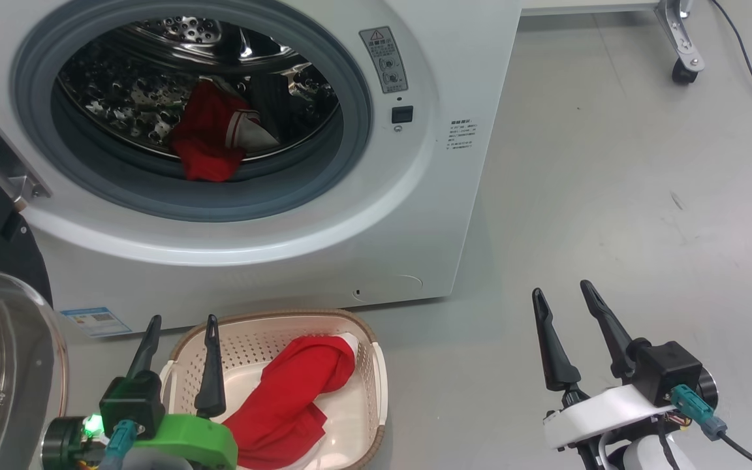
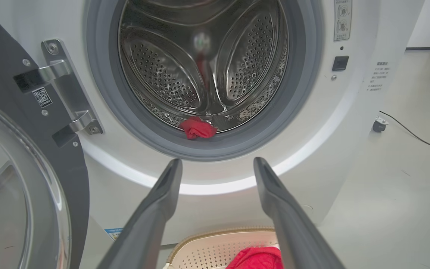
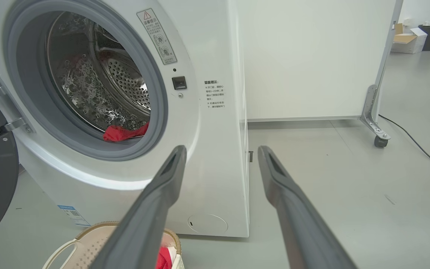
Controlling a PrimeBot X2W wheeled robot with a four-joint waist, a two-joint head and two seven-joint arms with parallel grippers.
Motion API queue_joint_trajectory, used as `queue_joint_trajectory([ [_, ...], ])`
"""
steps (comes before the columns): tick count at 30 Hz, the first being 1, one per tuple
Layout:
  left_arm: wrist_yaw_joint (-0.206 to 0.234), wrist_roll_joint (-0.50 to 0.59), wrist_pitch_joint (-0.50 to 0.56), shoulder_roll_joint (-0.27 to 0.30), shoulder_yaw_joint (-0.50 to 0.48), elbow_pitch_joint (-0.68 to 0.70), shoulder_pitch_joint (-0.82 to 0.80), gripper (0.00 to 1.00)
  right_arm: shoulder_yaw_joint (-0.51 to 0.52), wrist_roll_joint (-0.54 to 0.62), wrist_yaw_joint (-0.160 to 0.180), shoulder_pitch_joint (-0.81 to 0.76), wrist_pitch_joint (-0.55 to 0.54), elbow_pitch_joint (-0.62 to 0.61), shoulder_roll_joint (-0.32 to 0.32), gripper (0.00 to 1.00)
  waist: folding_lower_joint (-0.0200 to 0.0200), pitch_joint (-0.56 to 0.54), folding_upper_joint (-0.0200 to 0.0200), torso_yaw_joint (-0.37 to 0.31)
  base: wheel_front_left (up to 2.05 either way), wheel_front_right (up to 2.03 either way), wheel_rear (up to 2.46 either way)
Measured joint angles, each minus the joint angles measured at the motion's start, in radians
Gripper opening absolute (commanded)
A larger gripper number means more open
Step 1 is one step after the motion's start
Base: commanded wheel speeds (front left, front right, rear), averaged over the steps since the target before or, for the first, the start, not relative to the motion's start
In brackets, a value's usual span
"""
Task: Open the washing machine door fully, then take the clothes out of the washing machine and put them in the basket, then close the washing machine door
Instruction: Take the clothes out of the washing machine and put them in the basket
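Displaying warning label [image 1: 384, 59], washing machine [image 1: 415, 215].

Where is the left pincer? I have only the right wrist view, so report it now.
Observer: In the head view the left pincer is open and empty, at the left rim of the small cream perforated plastic basket.
Operator: Now describe what that basket holds.
Observer: A crumpled red fabric garment lies diagonally across its floor, from the far right corner towards the near left.
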State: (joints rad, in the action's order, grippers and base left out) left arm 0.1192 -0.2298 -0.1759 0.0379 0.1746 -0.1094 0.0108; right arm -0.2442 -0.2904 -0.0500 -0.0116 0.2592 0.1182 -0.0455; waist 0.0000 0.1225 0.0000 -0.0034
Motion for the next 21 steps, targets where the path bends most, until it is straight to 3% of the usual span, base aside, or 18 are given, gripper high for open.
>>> queue_joint_trajectory([
  [12, 0.000, -0.004, 0.037, 0.001, 0.016, 0.012, -0.023, 1.00, -0.003, 0.006, -0.001, 0.003, 0.000, -0.028, 0.000, 1.00, 0.0000, 0.071, -0.0001, -0.014, 0.00, 0.00, 0.00],
  [21, 0.000, -0.029, 0.075, 0.000, 0.048, -0.017, -0.193, 1.00, -0.002, 0.010, -0.011, 0.058, 0.000, -0.066, 0.000, 1.00, 0.0000, 0.186, 0.0000, -0.038, 0.00, 0.00, 0.00],
])
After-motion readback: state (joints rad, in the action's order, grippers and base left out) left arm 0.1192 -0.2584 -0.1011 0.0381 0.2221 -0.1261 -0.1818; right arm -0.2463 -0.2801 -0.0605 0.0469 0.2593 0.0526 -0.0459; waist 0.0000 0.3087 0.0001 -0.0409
